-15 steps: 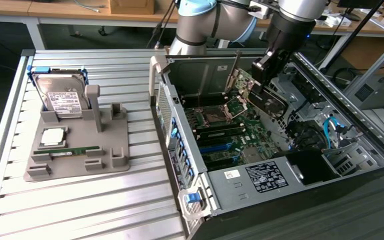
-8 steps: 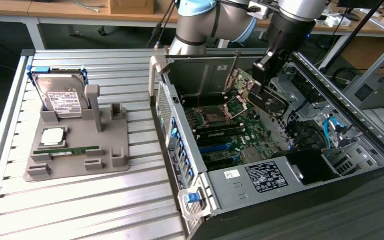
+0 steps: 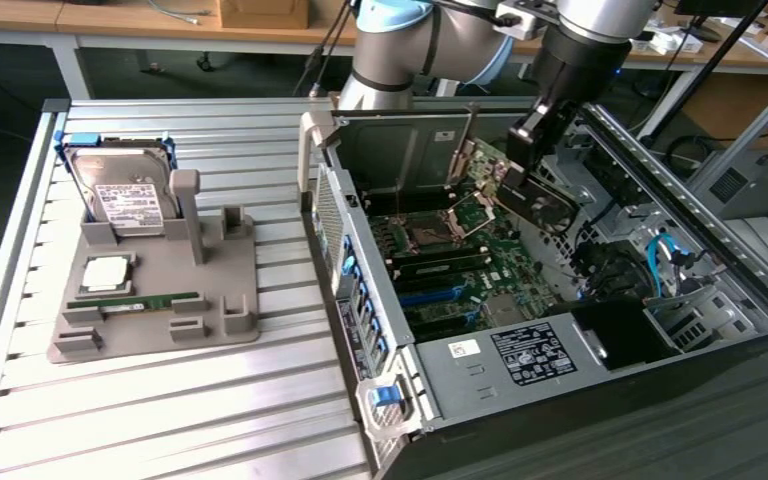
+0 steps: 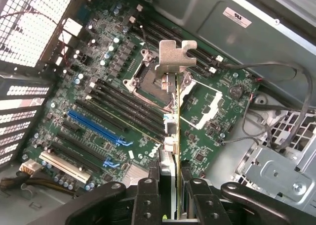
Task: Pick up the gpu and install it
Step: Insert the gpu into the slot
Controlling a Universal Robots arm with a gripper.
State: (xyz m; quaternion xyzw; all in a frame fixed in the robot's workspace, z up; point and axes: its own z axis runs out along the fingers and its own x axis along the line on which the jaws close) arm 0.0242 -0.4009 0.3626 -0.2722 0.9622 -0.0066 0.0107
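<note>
Bright overhead light, glary table (image 3: 211, 400)

Exterior cam: high, angled down over table (image 3: 157, 420) and open case (image 3: 398, 150), mid range, case on exterior view's right. Wrist cam: close, sighting down past gripper (image 4: 169, 178) into case, straight at motherboard (image 4: 108, 62). Shared: motherboard, gpu (image 4: 171, 126), case interior.

Green motherboard (image 4: 197, 136) with blue slots (image 4: 94, 126); gpu (image 3: 534, 203) green-and-black.
</note>
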